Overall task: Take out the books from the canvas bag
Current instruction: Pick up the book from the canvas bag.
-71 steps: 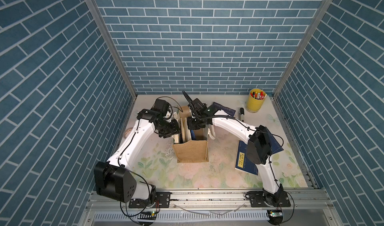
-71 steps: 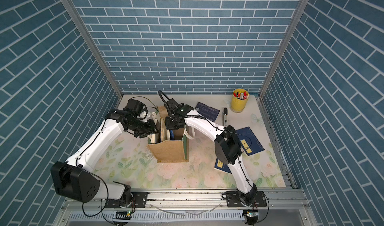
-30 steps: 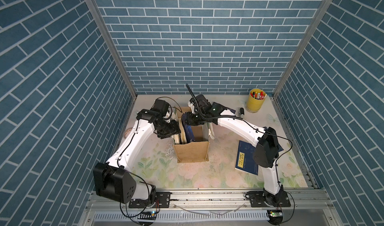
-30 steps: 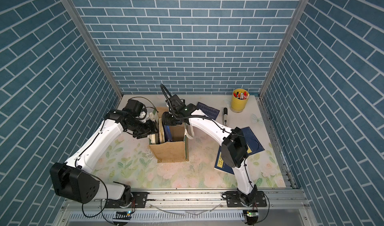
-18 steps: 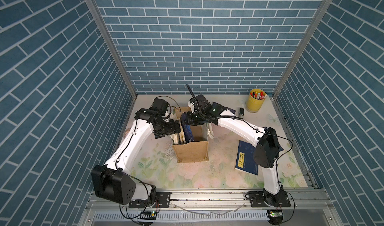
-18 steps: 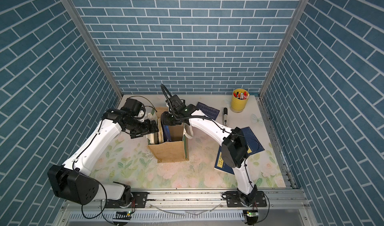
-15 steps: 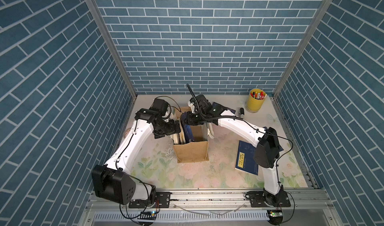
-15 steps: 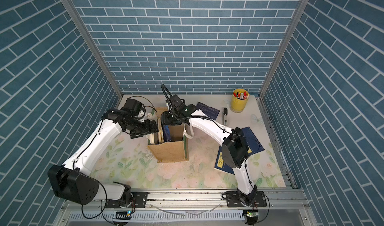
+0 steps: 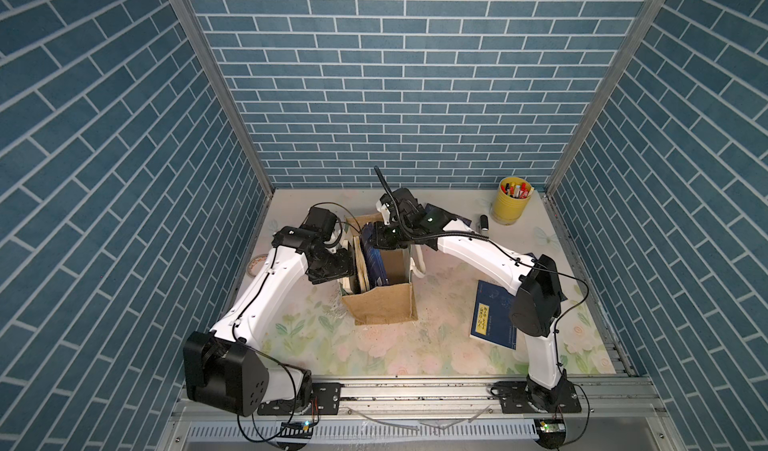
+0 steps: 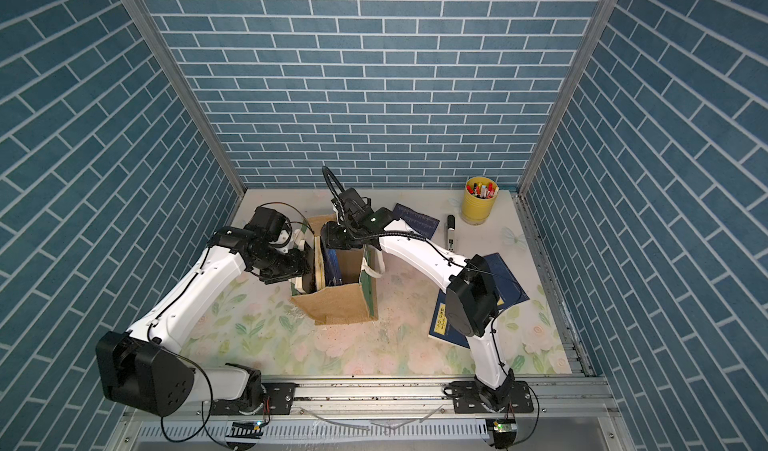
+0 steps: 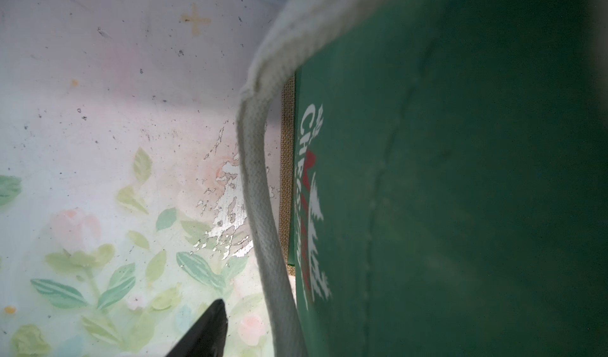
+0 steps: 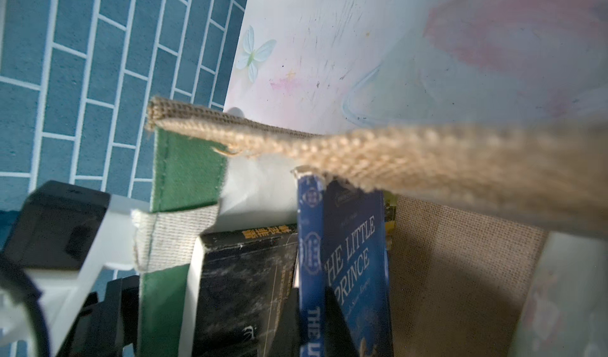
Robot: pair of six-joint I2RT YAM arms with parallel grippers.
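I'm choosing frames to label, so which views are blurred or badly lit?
Right wrist view: the bag rim sits close to the lens and is out of focus, while the blue book has a readable title. Left wrist view: the green panel fills much of the picture and darkens toward the edge. Both top views: sharp and evenly lit.

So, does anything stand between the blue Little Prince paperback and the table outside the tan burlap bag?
Only the walls of the tan burlap bag. The right gripper, jaws shut on the blue Little Prince paperback, holds it standing inside; the book must rise over the rim. Nothing visible covers the opening.
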